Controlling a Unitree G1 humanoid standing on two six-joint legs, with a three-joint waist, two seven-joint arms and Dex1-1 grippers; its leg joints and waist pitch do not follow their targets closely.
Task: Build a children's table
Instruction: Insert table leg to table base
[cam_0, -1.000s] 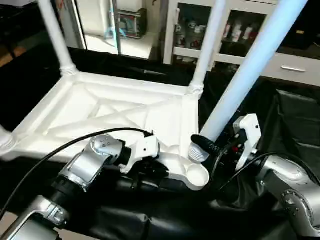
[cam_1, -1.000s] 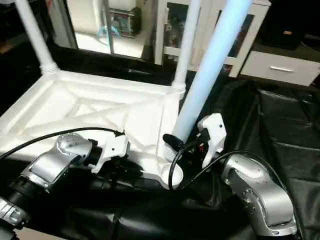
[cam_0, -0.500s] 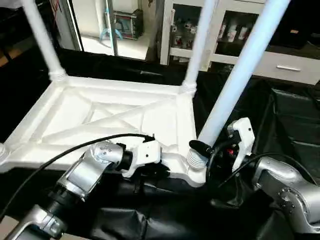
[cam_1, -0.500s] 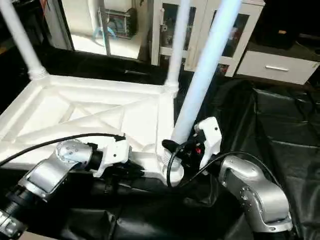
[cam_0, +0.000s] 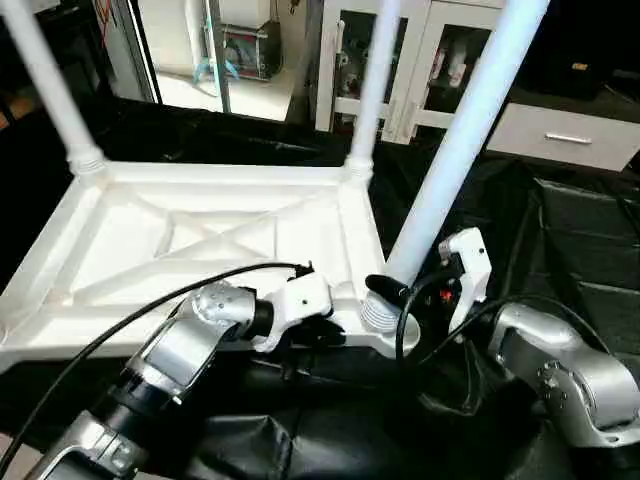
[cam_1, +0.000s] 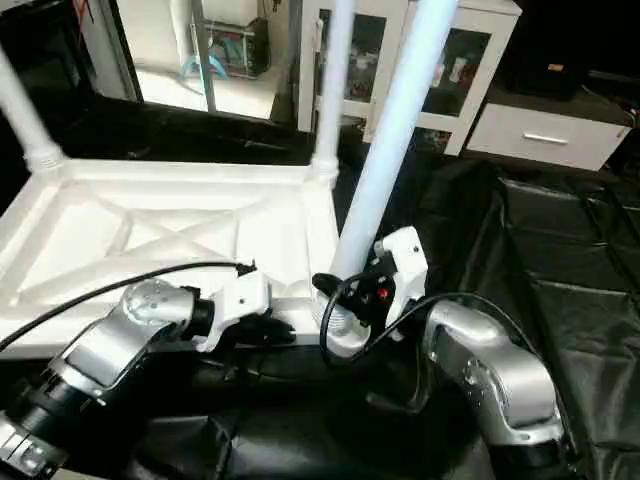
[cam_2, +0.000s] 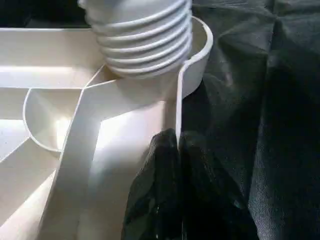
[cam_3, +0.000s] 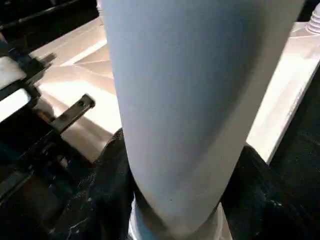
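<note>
White plastic tabletop (cam_0: 200, 240) lies underside-up on black sheeting (cam_0: 580, 280). The left claw (cam_2: 172, 165) pinches its rim, steadying it, while the right claw (cam_0: 400, 295) clamps a tapered white tube leg (cam_0: 450, 170) leaning into the tabletop's near corner socket (cam_2: 197, 47).

The leg (cam_0: 455, 150) I hold in my right gripper (cam_0: 400, 295) runs off the top edge of both head views, so its far end is out of sight, and the two legs (cam_0: 372, 85) at the far corners are cut off the same way. My left gripper (cam_2: 170, 165) pinches the table top's (cam_0: 200, 240) near rim, one finger on each side of that wall. The near left corner of the top is cut off by the left edge of both head views.
</note>
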